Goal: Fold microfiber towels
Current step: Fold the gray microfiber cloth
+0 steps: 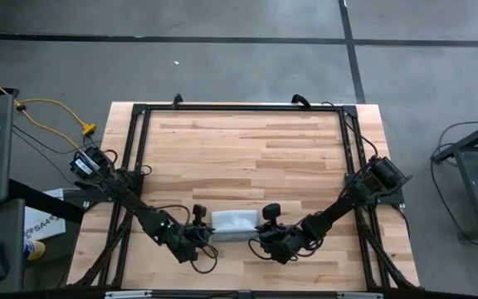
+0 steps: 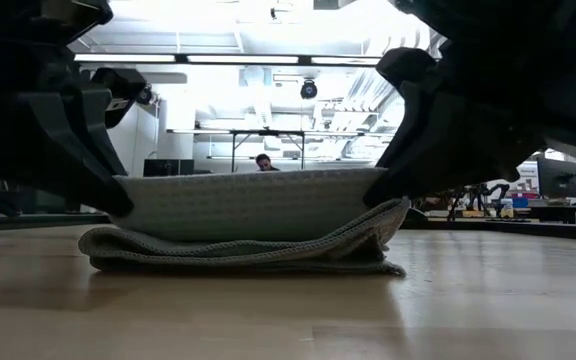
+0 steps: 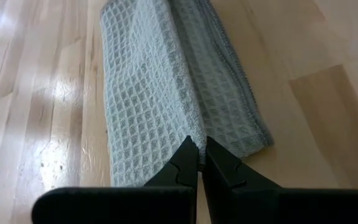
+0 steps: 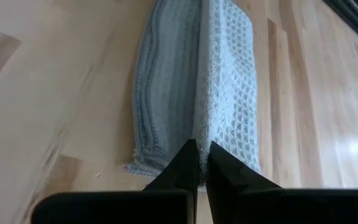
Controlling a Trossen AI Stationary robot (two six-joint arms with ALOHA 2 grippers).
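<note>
A pale grey-blue microfiber towel (image 1: 235, 223) lies folded into a narrow strip near the table's near edge. Its lower layers (image 2: 238, 255) rest flat on the wood, and an upper flap (image 2: 248, 200) stands raised above them. My left gripper (image 1: 208, 235) is shut on the flap's left end. My right gripper (image 1: 260, 237) is shut on its right end. The wrist views show the ribbed grid of the towel (image 3: 148, 87) (image 4: 229, 81) running away from each pair of fingers. My left gripper (image 3: 197, 144) pinches the raised flap's top edge at its left end (image 3: 190, 132) between its two fingers, slanting down from the left. The flap (image 2: 168, 200) is lifted off the lower layers. My right gripper (image 4: 201, 146) pinches the same top edge at its right end (image 4: 201, 134), slanting down from the right. The flap stretches nearly level between the two grippers, with a slight sag in its middle.
Bare wooden tabletop (image 1: 239, 149) spreads from the towel to the far edge. A black frame (image 1: 139, 112) runs round the table's sides. Far behind, in the room, a person (image 2: 263, 161) sits at a desk.
</note>
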